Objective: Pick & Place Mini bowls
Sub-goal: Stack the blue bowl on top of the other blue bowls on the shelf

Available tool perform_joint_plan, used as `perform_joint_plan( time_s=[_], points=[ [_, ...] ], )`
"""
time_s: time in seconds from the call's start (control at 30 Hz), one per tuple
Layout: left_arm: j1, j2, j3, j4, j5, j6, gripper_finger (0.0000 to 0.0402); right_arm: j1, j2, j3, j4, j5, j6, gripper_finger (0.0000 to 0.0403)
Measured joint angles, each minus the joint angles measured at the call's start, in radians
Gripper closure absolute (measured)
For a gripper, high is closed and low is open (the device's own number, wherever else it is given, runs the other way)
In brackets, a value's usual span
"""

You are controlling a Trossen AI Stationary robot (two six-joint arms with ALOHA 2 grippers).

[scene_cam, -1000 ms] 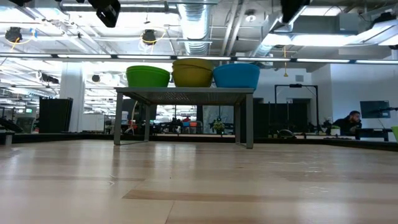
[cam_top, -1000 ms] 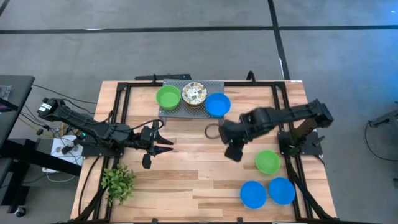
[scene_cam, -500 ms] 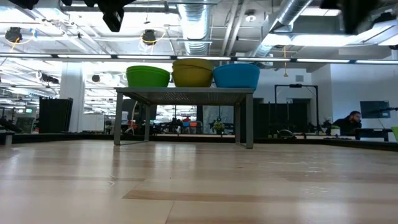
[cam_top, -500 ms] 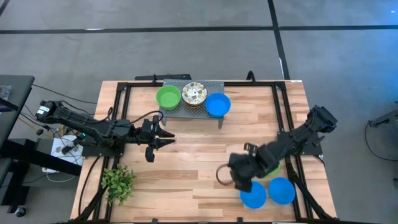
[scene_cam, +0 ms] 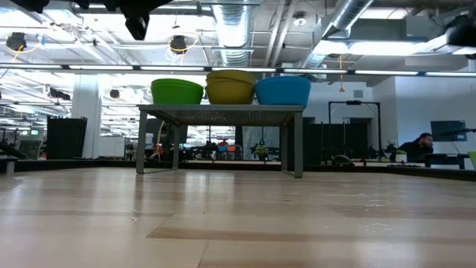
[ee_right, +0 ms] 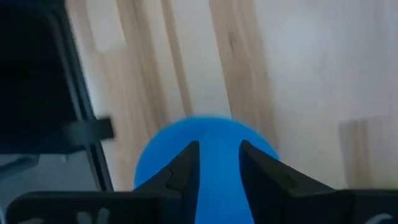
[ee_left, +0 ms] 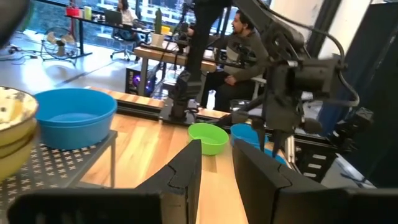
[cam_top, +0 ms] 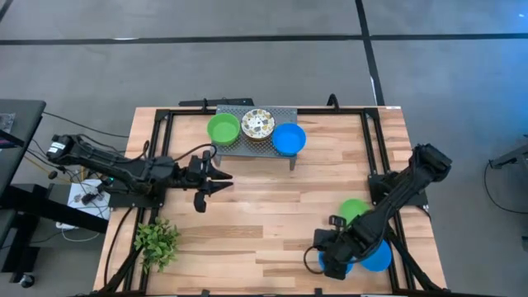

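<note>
Bench (cam_top: 264,223) of pale wood planks, framed by dark rails, carries everything. At its far edge stands a small grey metal rack (cam_top: 247,147) with a perforated top on thin legs. Three stacks of round mini bowls sit in a row on it, mouths up: smooth green bowls (cam_top: 223,129), speckled floral bowls (cam_top: 257,124) in the middle, and glossy blue bowls (cam_top: 288,139). The low view shows their rounded sides bulging above the rack top.

Right arm reaches down to the near right corner, where its right claw (cam_top: 332,257) hangs over a blue bowl (ee_right: 205,152), fingers spread apart and grasping nothing; the wrist view shows the bowl's round rim beneath the two dark fingers. Another blue bowl (cam_top: 378,256) sits just beside it, partly hidden by the arm, and a green bowl (cam_top: 352,209) lies near them, farther back.

Left arm rests over the bench's left side, its left claw (cam_top: 221,182) released, pointing toward the middle. A small leafy plant (cam_top: 157,242) stands at the near left corner
</note>
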Motion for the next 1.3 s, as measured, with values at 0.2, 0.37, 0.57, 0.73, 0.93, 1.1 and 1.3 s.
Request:
perform_joint_plan(
  time_s=[0.2, 0.37, 0.57, 0.73, 0.93, 1.1, 1.3],
  points=[
    [0.041, 0.000, 0.000, 0.003, 0.000, 0.000, 0.0311, 0.000, 0.000, -0.067, -0.038, -0.091, 0.031, 0.0302],
    [0.061, 0.000, 0.000, 0.005, -0.001, 0.001, 0.0311, -0.016, -0.007, -0.066, -0.029, -0.093, -0.054, 0.0302],
    [0.082, 0.000, 0.000, 0.008, -0.001, 0.001, 0.0311, -0.047, -0.007, -0.104, -0.035, -0.092, -0.083, 0.0302],
    [0.087, 0.000, 0.000, 0.008, -0.001, 0.001, 0.0311, -0.080, -0.007, -0.160, 0.000, -0.144, -0.088, 0.0302],
    [0.087, 0.000, 0.000, 0.008, -0.001, 0.001, 0.0311, -0.113, -0.007, -0.219, 0.057, -0.196, -0.084, 0.0302],
    [0.087, 0.000, 0.000, 0.008, -0.001, 0.001, 0.0311, -0.146, -0.007, -0.247, 0.133, -0.195, -0.084, 0.0307],
    [0.087, 0.000, 0.000, 0.012, -0.001, 0.001, 0.0311, -0.195, -0.007, -0.246, 0.142, -0.217, -0.083, 0.0363]
  ],
)
